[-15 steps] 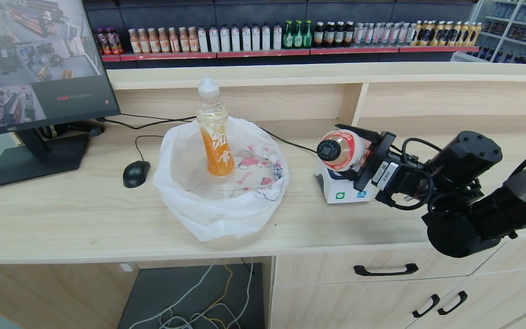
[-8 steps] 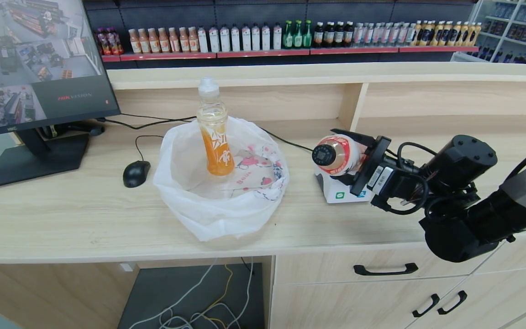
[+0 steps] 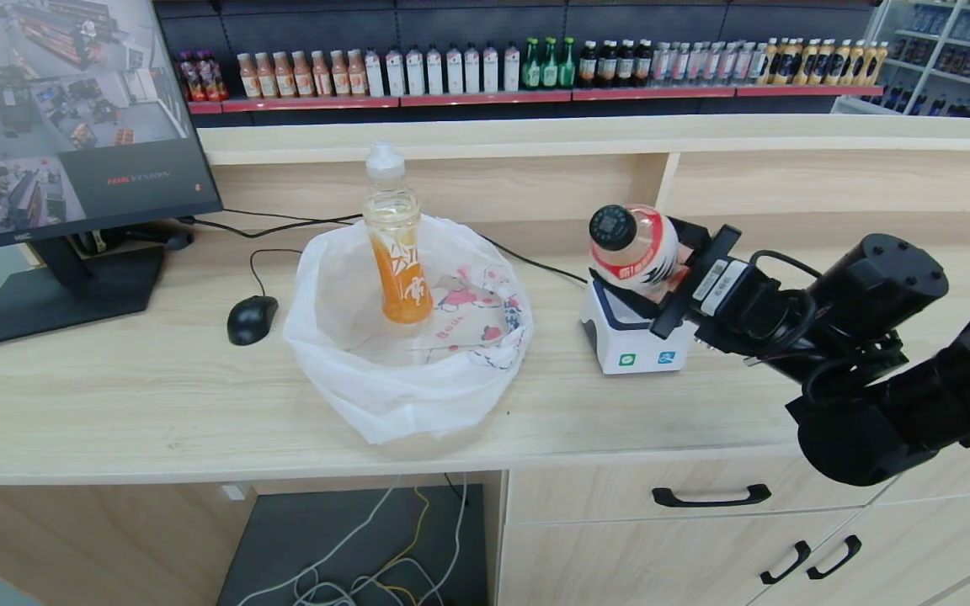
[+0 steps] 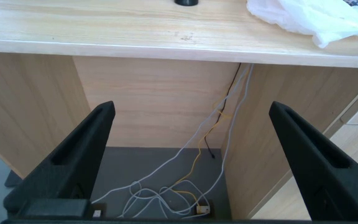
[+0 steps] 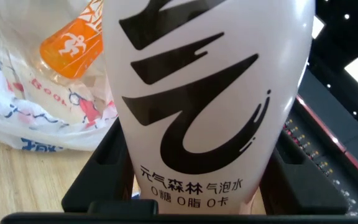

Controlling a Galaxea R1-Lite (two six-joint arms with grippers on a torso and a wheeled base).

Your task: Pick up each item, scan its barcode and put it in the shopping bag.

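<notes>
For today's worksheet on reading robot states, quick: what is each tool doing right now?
Left tool: open, holding nothing.
Right tool: closed on the white bottle.

Right gripper angled up and inward, fingers clamped on the bottle; left gripper low, fingers wide apart.

Black right arm has round joint housings, looped cables, white stickers by right gripper
</notes>
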